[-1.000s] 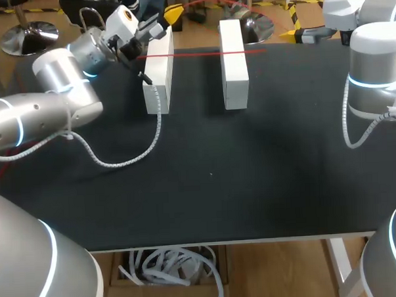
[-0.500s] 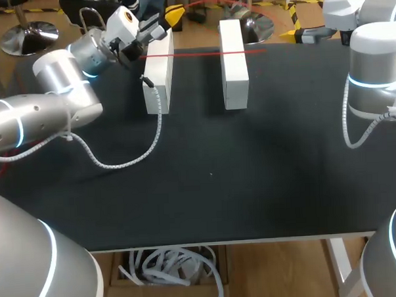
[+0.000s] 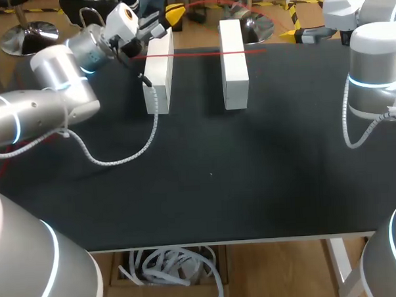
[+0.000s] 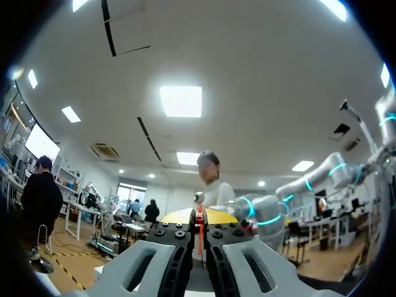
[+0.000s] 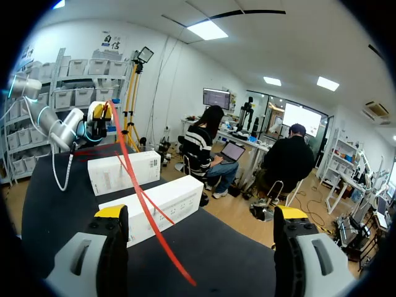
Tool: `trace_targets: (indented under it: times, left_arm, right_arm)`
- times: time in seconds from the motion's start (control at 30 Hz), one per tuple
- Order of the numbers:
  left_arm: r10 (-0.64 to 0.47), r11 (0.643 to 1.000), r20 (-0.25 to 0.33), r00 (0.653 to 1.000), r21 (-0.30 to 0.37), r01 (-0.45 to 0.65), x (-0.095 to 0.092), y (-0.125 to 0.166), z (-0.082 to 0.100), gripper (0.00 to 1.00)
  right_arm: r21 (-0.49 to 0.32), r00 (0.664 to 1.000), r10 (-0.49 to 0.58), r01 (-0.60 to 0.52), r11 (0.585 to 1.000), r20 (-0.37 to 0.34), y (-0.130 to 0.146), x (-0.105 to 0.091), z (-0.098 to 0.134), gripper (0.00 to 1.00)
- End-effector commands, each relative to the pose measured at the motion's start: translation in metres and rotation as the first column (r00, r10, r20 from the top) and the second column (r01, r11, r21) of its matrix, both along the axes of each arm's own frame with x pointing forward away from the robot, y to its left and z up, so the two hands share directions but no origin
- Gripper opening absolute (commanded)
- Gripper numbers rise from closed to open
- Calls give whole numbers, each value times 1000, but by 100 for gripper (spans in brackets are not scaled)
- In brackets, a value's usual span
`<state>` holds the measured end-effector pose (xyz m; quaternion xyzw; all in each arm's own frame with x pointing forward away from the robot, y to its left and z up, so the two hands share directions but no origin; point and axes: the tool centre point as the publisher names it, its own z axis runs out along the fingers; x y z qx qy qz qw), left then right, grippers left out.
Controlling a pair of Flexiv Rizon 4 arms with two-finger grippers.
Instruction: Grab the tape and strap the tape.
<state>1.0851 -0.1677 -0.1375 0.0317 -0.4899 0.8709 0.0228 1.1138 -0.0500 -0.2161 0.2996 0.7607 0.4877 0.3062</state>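
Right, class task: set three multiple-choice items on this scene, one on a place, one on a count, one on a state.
1. Where is the left pincer?
A. at the far end of the left block
B. between the two blocks
C. at the table's near edge

2. How many white blocks lie on the table?
A. one
B. two
C. four

3. What state is the right pincer in?
A. shut on the tape
B. shut on a block
C. open, holding nothing

Key:
1 A: the head view shows its yellow tip by that block's far end.
2 B: only the left block and the right block lie there, side by side.
3 C: its fingers stand wide apart, neither touching the tape.
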Motion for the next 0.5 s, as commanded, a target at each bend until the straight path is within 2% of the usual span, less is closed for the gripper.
trace_targets:
  times: [0.03,0.17,0.3,0.4,0.5]
  left_arm:
    - [7,1000,-4,1000,4,-7,-3,0,2,0]
    - [7,1000,-4,1000,4,-7,-3,0,2,0]
    - [7,1000,-4,1000,4,-7,-3,0,2,0]
    - [7,1000,-4,1000,4,-7,-3,0,2,0]
    - [7,1000,-4,1000,4,-7,-3,0,2,0]
  right_arm:
    - [0,1000,0,0,1000,0,0,0,0,100]
    - [0,1000,0,0,1000,0,0,0,0,100]
    - [63,994,-86,91,994,-73,0,-1,6,100]
    - [94,971,-183,199,976,-157,1,-10,10,100]
    - [232,922,-233,310,922,-309,5,-21,11,100]
